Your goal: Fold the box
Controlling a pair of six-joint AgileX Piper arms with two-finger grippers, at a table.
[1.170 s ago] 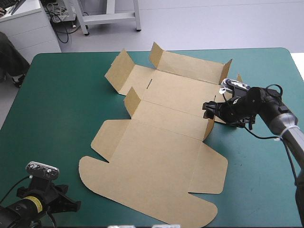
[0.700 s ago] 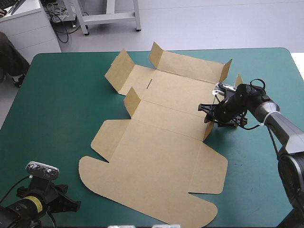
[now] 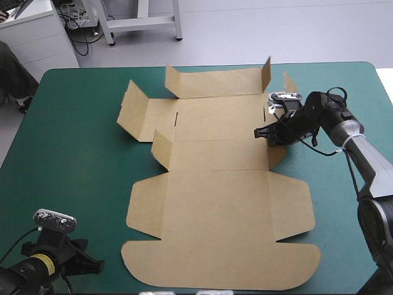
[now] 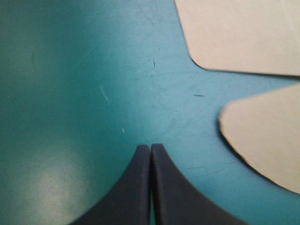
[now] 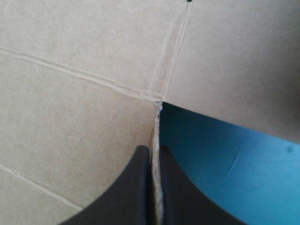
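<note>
The box (image 3: 221, 209) is lying spread out across the middle of the desk (image 3: 73, 160). It is a cut sheet of brown board, with its wide rounded panel toward the near edge. Along its far and left parts, several flaps are standing up from the sheet.

The right tool (image 3: 263, 133) is reaching in from the desk's right side and gripping the box at its right edge, where a small side flap (image 3: 276, 157) meets a crease. In the right wrist view its 2 black fingers (image 5: 136, 187) are standing all but closed, pinching a thin edge of board between them.

The left tool (image 3: 93, 265) is hanging over the desk's near-left corner, well apart from the right one. Its fingers (image 4: 176, 197) are pressing together into 1 pointed arch and holding nothing. They are over the bare teal-green cover (image 4: 70, 93), just beside 2 rounded corners of the box's near-left part.
</note>
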